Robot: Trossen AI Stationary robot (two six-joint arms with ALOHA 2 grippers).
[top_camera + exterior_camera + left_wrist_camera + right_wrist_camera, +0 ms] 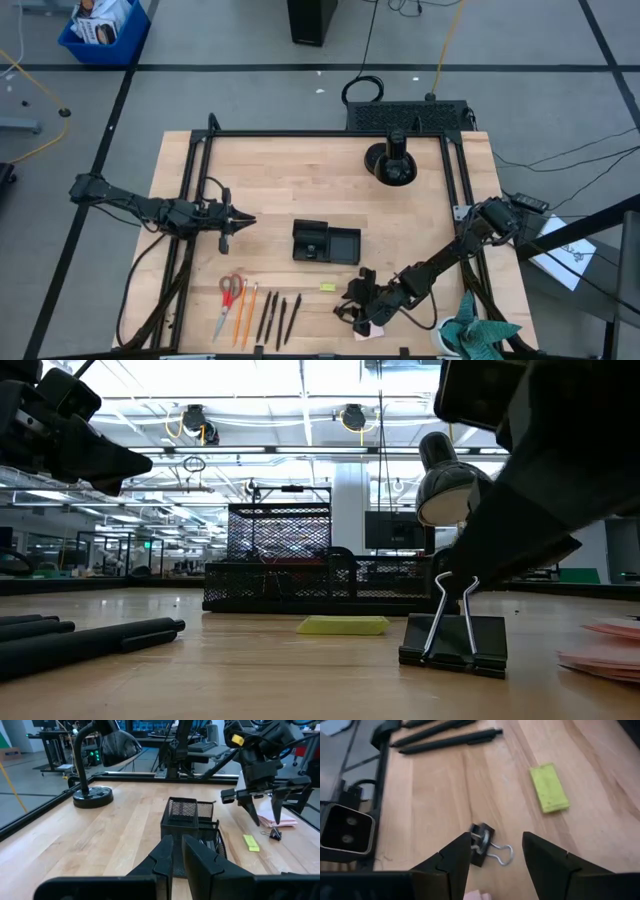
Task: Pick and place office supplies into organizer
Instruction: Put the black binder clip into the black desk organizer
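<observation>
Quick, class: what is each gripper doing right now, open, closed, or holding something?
Left gripper: nearly closed, holding nothing, above the table left of the organizer.
Right gripper: open, holding nothing, just over the binder clip.

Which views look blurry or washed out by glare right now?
Low view: bright ceiling lights wash out the background, and the binder clip sits sharp while the near pens blur. Right wrist view: the right end effector is soft, the yellow piece slightly blurred.

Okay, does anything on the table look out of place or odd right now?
Nothing looks spilled or damaged. The binder clip lies on its side between the open right gripper fingers, apart from the yellow piece. The organizer sits square; pens lie in a neat row.
</observation>
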